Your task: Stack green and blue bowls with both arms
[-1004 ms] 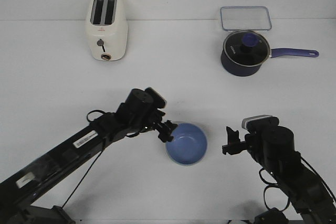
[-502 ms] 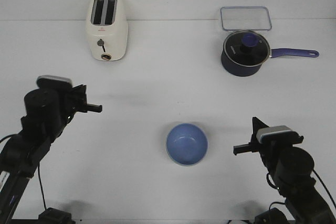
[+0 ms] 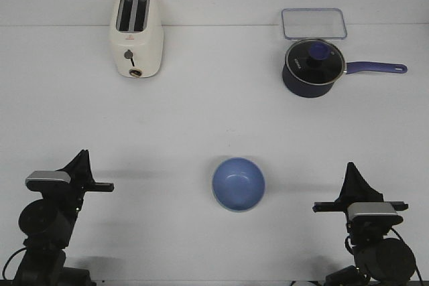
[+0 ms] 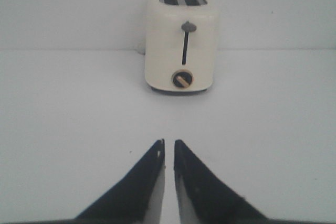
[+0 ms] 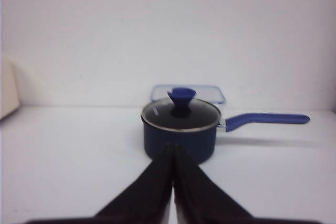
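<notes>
So the left pincer [image 4: 168, 148] had its two dark fingers [image 4: 144, 174] nearly together, just a thin slit between the tips, nothing held in there. Straight ahead on the white bench [image 4: 63, 129] sat a cream toaster [image 4: 181, 43], well apart from the tips, upright, lever up, round knob low on its front, two slots on top

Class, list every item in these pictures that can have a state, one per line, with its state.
blue bowl: upright on the table, held by nothing; no green bowl can be made out.
saucepan: upright, lid on.
clear container: behind the saucepan.
toaster: upright, slots empty.
left gripper: jaws nearly shut, empty.
right gripper: jaws shut, empty.
</notes>
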Action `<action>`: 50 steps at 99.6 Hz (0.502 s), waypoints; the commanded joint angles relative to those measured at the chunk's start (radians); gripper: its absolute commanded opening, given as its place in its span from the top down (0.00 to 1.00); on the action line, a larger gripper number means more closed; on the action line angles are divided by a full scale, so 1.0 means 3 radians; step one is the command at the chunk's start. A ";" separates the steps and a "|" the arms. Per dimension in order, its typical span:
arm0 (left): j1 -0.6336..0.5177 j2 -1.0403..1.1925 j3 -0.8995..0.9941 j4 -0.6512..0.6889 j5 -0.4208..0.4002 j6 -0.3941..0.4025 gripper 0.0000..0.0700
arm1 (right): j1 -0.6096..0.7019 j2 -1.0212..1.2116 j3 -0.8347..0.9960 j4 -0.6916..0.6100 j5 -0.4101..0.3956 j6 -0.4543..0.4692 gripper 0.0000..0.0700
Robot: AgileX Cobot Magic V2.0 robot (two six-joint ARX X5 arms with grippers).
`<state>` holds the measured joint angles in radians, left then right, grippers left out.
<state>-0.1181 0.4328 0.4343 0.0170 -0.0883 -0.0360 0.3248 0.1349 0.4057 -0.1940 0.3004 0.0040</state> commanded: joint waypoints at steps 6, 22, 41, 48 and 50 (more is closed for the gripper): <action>0.0001 -0.0010 0.0056 0.0136 0.0006 -0.0032 0.98 | 0.0005 0.0015 -0.0008 0.0025 -0.0038 -0.0017 1.00; 0.0000 -0.0010 0.0056 0.0122 0.0006 -0.0032 0.98 | 0.0005 0.0011 -0.0006 0.0029 -0.0039 -0.0008 1.00; 0.0000 -0.0010 0.0056 0.0122 0.0006 -0.0032 0.98 | 0.0005 0.0011 -0.0006 0.0034 -0.0039 -0.0008 1.00; 0.0000 -0.0010 0.0056 0.0122 0.0006 -0.0032 0.98 | 0.0005 0.0011 -0.0006 0.0036 -0.0039 -0.0008 1.00; 0.0000 -0.0010 0.0056 0.0122 0.0006 -0.0032 0.98 | 0.0005 0.0011 -0.0006 0.0036 -0.0038 -0.0008 1.00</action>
<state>-0.1181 0.4282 0.4366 0.0433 -0.0875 -0.0429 0.3252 0.1383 0.4026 -0.1963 0.2893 0.0040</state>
